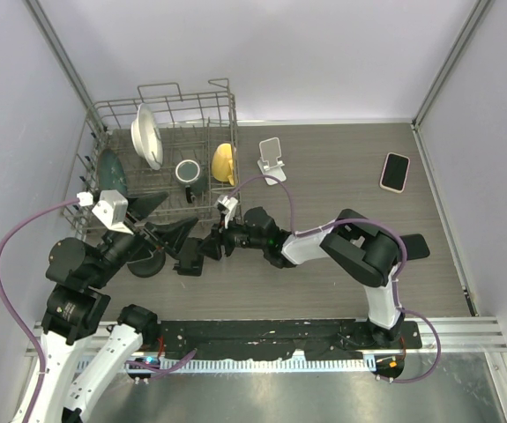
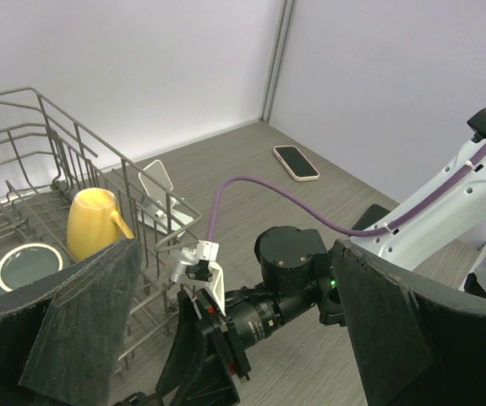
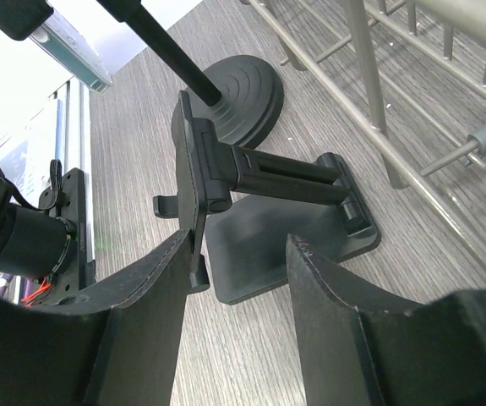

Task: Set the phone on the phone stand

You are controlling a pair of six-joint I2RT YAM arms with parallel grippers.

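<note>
Standing at the near edge, I see the black smartphone in a pale case (image 1: 395, 171) lying flat on the grey wood-grain table (image 1: 341, 291). It sits out at about two o'clock, well apart from both arms, and nothing is touching it.

A small white folding phone stand (image 1: 272, 159) sits at roughly twelve o'clock, just beside the right end of the grey wire dish rack (image 1: 187, 119). A black hinged phone stand (image 1: 191, 257) with a flat base stands at about nine o'clock, in front of the rack.

The right gripper (image 1: 207, 247) is stretched across the table to that black stand. In its wrist view its two fingers (image 3: 141, 330) are spread apart, with the stand's upright plate by the left one and the base showing in the gap. I cannot tell whether either finger touches the stand.

The left gripper (image 1: 167, 220) hangs high above it, toward the rack. Its jaws are wide apart and hold nothing.

A black disc-shaped base with a rod (image 1: 147, 263) rests beside the black stand.

The rack fills the ten o'clock corner and holds:
- a white bowl on edge (image 1: 147, 135)
- a yellow mug (image 1: 224, 163)
- a dark cup with a pale rim (image 1: 188, 170)
- a dark green dish (image 1: 112, 172)
</note>
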